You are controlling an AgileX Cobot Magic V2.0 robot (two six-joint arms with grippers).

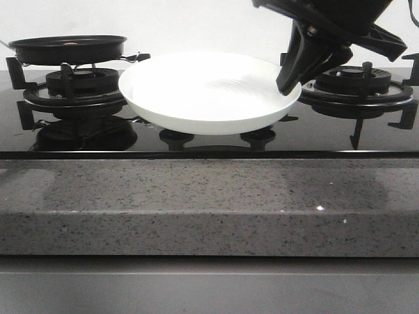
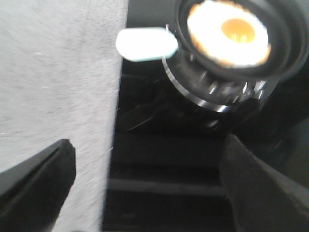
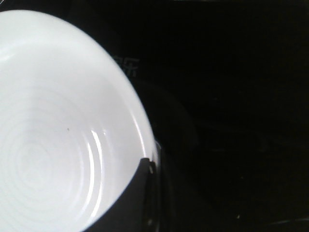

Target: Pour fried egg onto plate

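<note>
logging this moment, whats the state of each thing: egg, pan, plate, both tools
fried egg: lying flat in the pan, yolk up
frying pan: level on the left burner
plate: empty, lifted and tilted, rim in the right tool
right tool: shut on the plate's rim
left tool: open, holding nothing

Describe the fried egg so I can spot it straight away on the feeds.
Start at the black hob: on its left burner sits a round black frying pan, beside the wide white plate. The fried egg lies flat inside that pan. Its round orange yolk and ragged white edge set it apart from everything else.
</note>
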